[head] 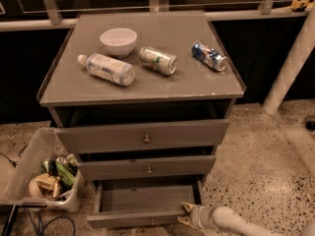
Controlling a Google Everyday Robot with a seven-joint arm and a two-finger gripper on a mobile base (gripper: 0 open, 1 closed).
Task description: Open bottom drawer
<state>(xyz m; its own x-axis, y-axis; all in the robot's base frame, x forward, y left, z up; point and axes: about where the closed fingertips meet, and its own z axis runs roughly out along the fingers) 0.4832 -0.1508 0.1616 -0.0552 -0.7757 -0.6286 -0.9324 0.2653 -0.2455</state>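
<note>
The grey cabinet [142,90] has three drawers. The bottom drawer [140,200] is pulled out toward me, and its plain grey inside shows. Its slim front [133,220] sits at the bottom edge of the view, with the knob barely showing. My gripper [186,214] is low at the drawer's right front corner, on the end of a white arm [236,220] that comes in from the lower right. The top drawer [145,137] and middle drawer [147,168] show brass knobs and are slightly out.
On the cabinet top lie a white bowl [118,41], a plastic bottle [107,69], a green can [158,60] and a blue can [209,55]. A clear bin [42,173] of trash stands on the floor at the left. A white pole [290,58] leans at the right.
</note>
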